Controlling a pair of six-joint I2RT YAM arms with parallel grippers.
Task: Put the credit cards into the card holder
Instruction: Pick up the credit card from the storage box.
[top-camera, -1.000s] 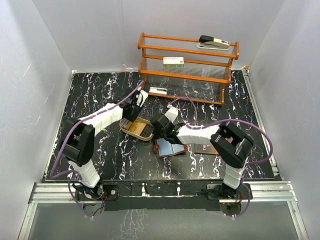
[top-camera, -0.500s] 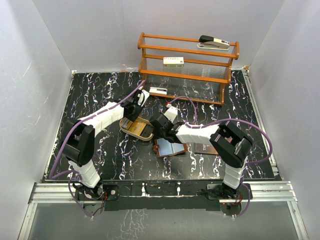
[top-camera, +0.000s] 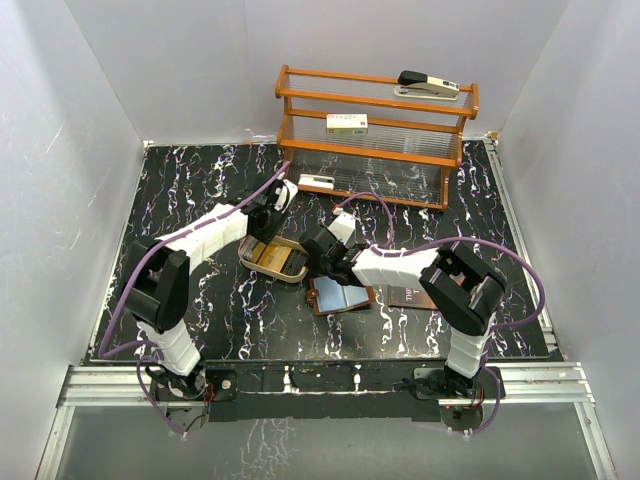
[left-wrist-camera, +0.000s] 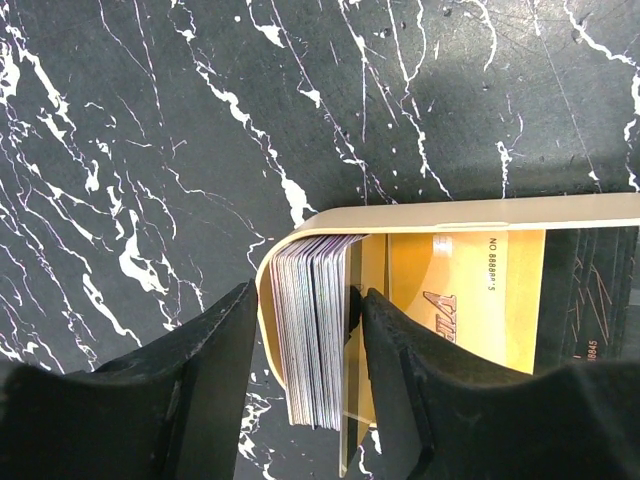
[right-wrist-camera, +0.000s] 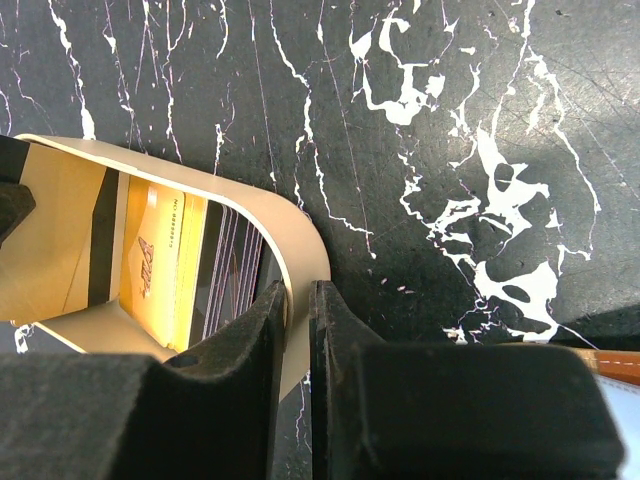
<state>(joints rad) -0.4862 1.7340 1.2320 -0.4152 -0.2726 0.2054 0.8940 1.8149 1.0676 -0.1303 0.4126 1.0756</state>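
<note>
On the black marbled desk stands one tan tray, and the credit cards are in it: a thick stack on edge in one corner, too many to count, and gold and dark cards lying flat beside it. The left gripper is half open around this stack, one finger outside the tray wall and one inside. The right gripper is almost closed, pinching the tray's rim. One card holder lies open just right of the tray, one dark booklet further right. At the far side one wooden rack carries one stapler and one white box; a small white thing lies at the left end of its bottom shelf.
</note>
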